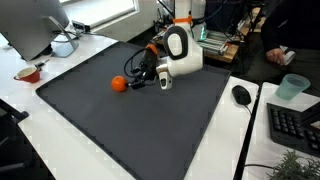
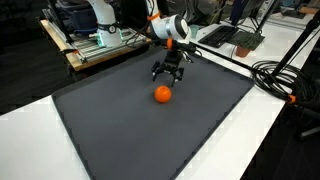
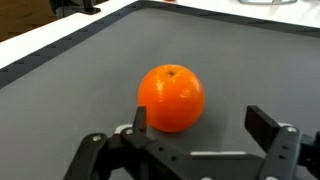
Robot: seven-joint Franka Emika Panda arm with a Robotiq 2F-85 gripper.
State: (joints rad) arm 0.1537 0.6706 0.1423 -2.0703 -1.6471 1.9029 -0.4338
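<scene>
An orange (image 3: 171, 97) lies on the dark grey mat (image 3: 240, 60). It also shows in both exterior views (image 1: 119, 84) (image 2: 162, 94). My gripper (image 3: 200, 120) is open and empty, low over the mat. The orange sits just ahead of the fingertips, close to the left finger and not between them. In the exterior views the gripper (image 1: 140, 80) (image 2: 168, 76) hangs from the white wrist beside the orange, a short way from it.
A computer mouse (image 1: 241, 95) and a keyboard (image 1: 293, 125) lie on the white table beyond the mat's edge, with a teal cup (image 1: 292, 87). A small mug (image 1: 29, 73) and a monitor (image 1: 30, 25) stand at the other side. Cables (image 2: 275, 75) run beside the mat.
</scene>
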